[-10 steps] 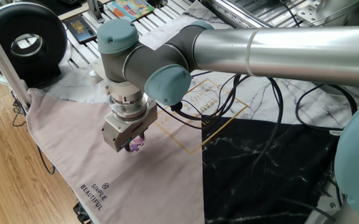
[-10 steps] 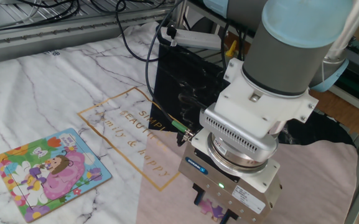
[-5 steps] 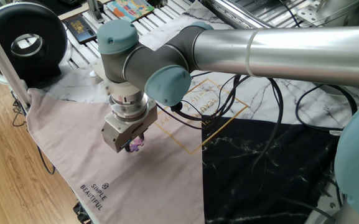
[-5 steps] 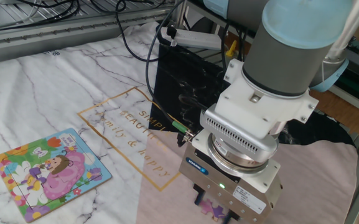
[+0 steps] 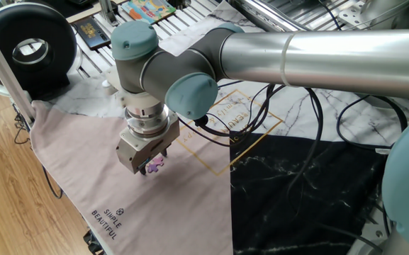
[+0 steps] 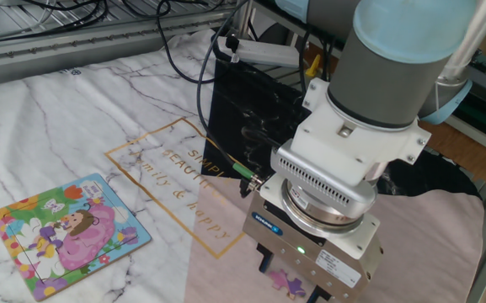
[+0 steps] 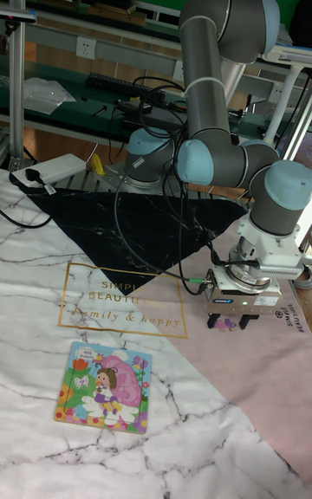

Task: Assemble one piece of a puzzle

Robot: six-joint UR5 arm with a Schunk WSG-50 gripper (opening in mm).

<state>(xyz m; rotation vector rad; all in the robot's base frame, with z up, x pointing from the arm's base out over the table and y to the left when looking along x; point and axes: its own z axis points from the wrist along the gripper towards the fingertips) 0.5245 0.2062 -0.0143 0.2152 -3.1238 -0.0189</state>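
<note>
Your gripper (image 7: 230,322) low over piece (image 6: 285,279); jaws apparently apart, straddling it for pickup. Puzzle (image 7: 103,385) well apart.

Robotics lab: aluminium rails (image 6: 74,42), loose cables (image 5: 289,113).

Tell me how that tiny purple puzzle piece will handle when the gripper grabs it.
The piece looks thin and flat on the pink cloth, so probably very light and stiff. Its knobbed edges may let it twist between the jaws of the gripper. The soft cloth might bunch if it is pushed.
</note>
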